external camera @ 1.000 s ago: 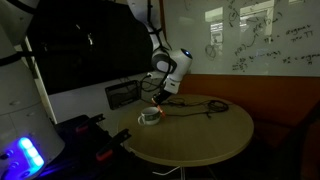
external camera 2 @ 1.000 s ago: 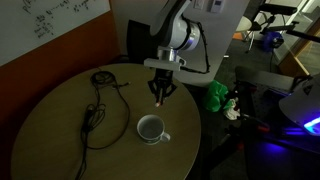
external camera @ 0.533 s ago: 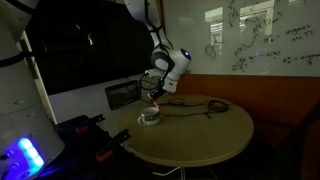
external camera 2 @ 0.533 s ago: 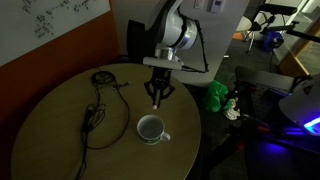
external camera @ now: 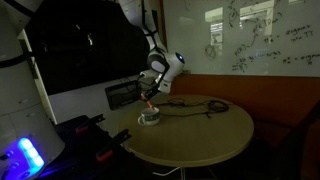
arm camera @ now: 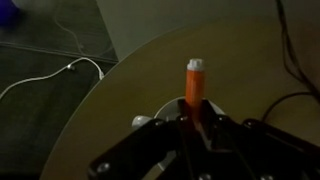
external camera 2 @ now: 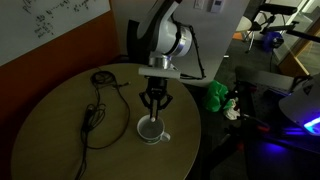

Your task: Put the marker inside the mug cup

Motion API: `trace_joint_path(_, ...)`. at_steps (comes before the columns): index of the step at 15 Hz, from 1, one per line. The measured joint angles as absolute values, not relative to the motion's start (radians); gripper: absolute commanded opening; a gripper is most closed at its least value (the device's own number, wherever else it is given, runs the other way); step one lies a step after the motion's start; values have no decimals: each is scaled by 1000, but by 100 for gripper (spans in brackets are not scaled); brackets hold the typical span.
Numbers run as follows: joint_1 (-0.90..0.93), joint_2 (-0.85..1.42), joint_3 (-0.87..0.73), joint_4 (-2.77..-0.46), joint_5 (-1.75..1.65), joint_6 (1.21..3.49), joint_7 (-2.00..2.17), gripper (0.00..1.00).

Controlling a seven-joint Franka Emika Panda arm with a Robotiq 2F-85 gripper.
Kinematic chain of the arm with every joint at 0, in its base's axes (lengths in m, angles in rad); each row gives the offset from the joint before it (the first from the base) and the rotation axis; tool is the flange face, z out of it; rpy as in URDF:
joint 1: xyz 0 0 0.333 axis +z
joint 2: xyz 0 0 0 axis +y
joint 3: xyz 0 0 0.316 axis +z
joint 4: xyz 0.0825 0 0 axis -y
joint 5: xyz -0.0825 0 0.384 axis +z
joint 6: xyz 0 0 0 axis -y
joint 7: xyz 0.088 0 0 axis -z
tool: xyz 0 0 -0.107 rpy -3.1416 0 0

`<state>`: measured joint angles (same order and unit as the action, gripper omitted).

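The white mug cup (external camera 2: pixel 151 131) stands on the round wooden table (external camera 2: pixel 60 140) near its edge; it also shows in an exterior view (external camera: pixel 150 117). My gripper (external camera 2: pixel 154 110) hangs straight above the mug, shut on the orange-red marker (arm camera: pixel 195 88), which points down toward the cup's mouth. In the wrist view the marker stands between my fingers, with the mug's white rim (arm camera: pixel 162 108) partly hidden behind them. In one exterior view the marker is plainly visible at the fingertips (external camera: pixel 150 106).
A black cable (external camera 2: pixel 97 105) lies coiled on the table away from the mug. A black box-like device (external camera: pixel 124 94) sits behind the table. A green object (external camera 2: pixel 215 96) lies off the table. A white cable (arm camera: pixel 50 75) runs on the floor.
My gripper has moved with the marker from beside the mug to directly over it and has risen a little.
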<state>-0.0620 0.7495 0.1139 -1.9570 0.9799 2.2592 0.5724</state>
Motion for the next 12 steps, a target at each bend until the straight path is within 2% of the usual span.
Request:
trace_joint_path(2, -49, 781, 107, -1932, 980, 2235, 572, 4)
trace_joint_path(3, -46, 801, 104, -1916, 980, 2224, 572, 43)
trace_joint_path(5, -41, 838, 98, -1885, 980, 2218, 572, 48)
trace_joint_path(11, -8, 871, 60, -1839, 978, 2242, 571, 95)
trace_joint_path(12, 3, 863, 52, -1840, 972, 2247, 571, 99)
